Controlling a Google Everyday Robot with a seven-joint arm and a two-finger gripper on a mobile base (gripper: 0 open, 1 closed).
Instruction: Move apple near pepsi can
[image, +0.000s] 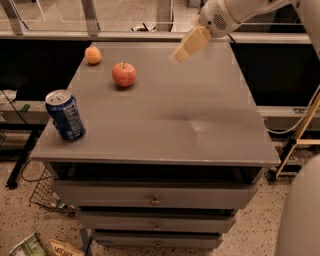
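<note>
The red-orange apple (124, 74) sits on the grey tabletop (165, 115) toward the back left. The blue pepsi can (65, 115) stands upright near the front left corner, well apart from the apple. My gripper (181, 55) hangs above the back middle of the table, to the right of the apple and higher than it, with nothing seen in it.
A smaller plain orange fruit (92, 55) lies at the back left corner behind the apple. The table is a drawer cabinet (155, 200). A wire basket (47, 197) and litter lie on the floor at left. A wheeled stand (295, 145) is at right.
</note>
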